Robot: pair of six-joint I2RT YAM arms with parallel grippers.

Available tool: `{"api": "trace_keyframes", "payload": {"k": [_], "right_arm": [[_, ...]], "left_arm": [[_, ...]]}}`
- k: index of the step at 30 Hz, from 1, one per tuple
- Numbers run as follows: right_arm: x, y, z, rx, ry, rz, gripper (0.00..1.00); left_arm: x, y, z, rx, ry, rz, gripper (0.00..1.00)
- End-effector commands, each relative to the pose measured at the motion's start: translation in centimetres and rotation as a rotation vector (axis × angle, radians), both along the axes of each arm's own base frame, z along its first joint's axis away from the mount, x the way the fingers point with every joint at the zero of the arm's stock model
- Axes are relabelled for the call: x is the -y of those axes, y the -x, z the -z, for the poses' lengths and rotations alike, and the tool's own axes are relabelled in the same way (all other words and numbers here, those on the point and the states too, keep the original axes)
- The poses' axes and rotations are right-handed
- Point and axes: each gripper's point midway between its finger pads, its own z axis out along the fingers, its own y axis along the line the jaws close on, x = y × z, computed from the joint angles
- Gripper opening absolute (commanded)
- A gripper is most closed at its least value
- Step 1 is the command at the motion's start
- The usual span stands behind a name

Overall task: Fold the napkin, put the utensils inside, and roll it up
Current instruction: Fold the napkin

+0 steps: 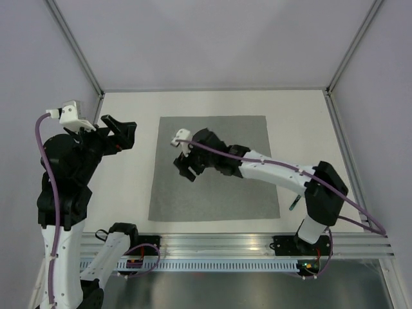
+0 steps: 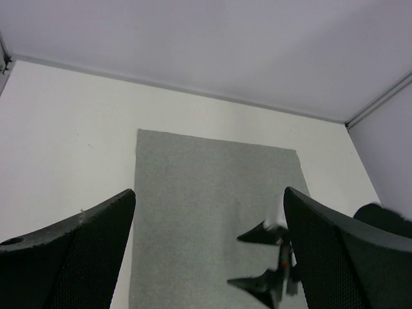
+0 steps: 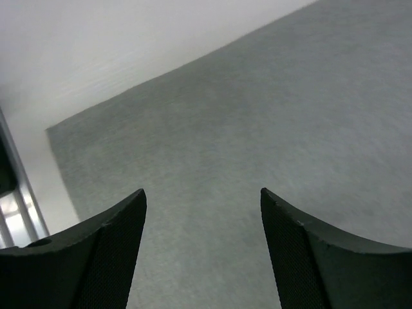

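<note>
The grey napkin [image 1: 222, 196] lies flat and unfolded in the middle of the white table; it also shows in the left wrist view [image 2: 206, 161] and the right wrist view [image 3: 270, 109]. My right gripper [image 1: 185, 170] is open and empty, hovering low over the napkin's left-middle part [image 3: 203, 190]; it also shows in the left wrist view [image 2: 267, 264]. My left gripper [image 1: 119, 125] is open and empty, raised left of the napkin [image 2: 209, 190]. A thin dark teal stick [image 1: 294, 205], perhaps a utensil, peeks out under the right arm beside the napkin's near right corner.
The white table [image 1: 309, 122] is bounded by grey walls at the back and sides. An aluminium rail [image 1: 219, 241] runs along the near edge, holding both arm bases. The right arm's links stretch across the napkin's right half.
</note>
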Motion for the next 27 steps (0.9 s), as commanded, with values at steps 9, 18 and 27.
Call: {"api": "trace_keyframes", "payload": {"k": [9, 18, 27], "right_arm": [[-12.3, 11.4, 7.3, 0.031, 0.126, -0.292, 0.68], [-14.9, 13.5, 9.8, 0.003, 0.121, -0.316, 0.65], [-15.5, 14.1, 12.6, -0.038, 0.132, -0.307, 0.61]], "left_arm": [[-1.4, 3.3, -2.1, -0.011, 0.012, -0.071, 1.00], [-1.9, 3.3, -1.3, -0.041, 0.003, -0.098, 1.00], [-2.1, 3.7, -1.1, -0.039, 0.004, -0.106, 1.00]]}}
